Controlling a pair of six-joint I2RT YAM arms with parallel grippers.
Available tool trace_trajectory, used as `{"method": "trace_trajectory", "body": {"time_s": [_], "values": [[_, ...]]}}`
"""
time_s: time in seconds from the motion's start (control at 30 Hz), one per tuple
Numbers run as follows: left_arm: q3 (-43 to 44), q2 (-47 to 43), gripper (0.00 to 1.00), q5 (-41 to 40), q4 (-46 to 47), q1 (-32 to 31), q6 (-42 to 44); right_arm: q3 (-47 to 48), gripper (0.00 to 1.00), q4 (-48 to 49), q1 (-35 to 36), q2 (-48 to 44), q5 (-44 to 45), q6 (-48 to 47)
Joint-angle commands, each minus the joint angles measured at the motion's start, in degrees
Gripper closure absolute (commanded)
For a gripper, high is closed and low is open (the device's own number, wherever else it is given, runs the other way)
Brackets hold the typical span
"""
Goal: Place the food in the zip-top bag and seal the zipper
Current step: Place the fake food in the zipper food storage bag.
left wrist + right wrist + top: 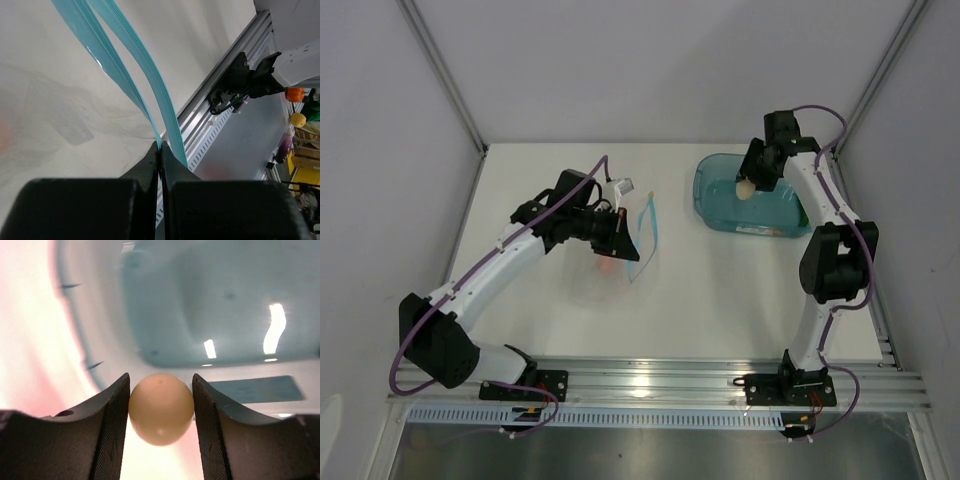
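My left gripper [623, 247] is shut on the zip-top bag [642, 245], pinching one of its two light blue zipper strips [150, 80] at the fingertips [160, 147]. The strips stand apart, so the mouth is open. The clear film [75, 125] lies on the table. A pink-orange spot [608, 266] shows at the bag beneath that gripper. My right gripper [748, 186] is shut on a pale cream-tan egg-shaped food piece [161, 410], held above the teal tub [720, 218]. A dark green piece [804, 213] lies at the tub's right side.
The teal-blue tub [225, 305] stands at the back right of the white table. An aluminium rail [650, 385] runs along the near edge and also shows in the left wrist view [220, 75]. Enclosure walls close in the left, right and back sides.
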Motion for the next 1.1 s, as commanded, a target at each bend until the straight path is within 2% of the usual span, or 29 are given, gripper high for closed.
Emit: {"method": "trace_trajectory", "body": {"time_s": [0.0,0.37,0.53,0.83,1.07], "values": [[2.6,0.8,0.99,4.7,1.0,1.3,-1.4,-1.2,1.00,4.8,4.5,-7.0,-11.1,-1.6],[3.8,1.5,0.99,6.4,2.4,2.8,-2.6,-6.0,1.00,15.7,17.2,-13.8,-22.3,-0.6],[5.3,1.9,0.99,8.0,2.3,3.4,-3.3,-7.3,1.00,17.3,21.9,-15.8,-22.8,-2.6],[5.4,2.9,0.99,8.8,3.4,4.5,-4.6,-12.7,1.00,19.6,23.4,-19.4,-28.4,-3.6],[5.4,3.6,0.99,9.5,4.0,4.7,-5.2,-15.9,1.00,21.2,25.5,-21.8,-29.2,-2.8]]}}
